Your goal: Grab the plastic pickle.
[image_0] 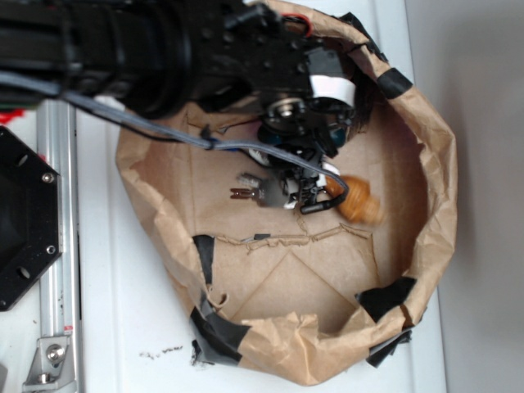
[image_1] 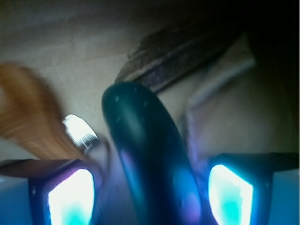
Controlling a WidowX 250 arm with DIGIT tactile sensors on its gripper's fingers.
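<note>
Pickle [image_1: 150,164] between the hand [image_1: 150,192] fingers, seashell [image_1: 33,112] left (feather [image_1: 187,51] behind)

The plastic pickle [image_1: 150,159] stands between the gripper [image_1: 151,192]'s two glowing fingers [image_1: 70,197], its rounded end pointing up the frame. The blurred orange-brown seashell [image_1: 33,112] lies at the left, the dark feather [image_1: 187,51] behind, on brown paper [image_1: 70,42].

Dim, blurred wrist view; glowing cyan glare below.
</note>
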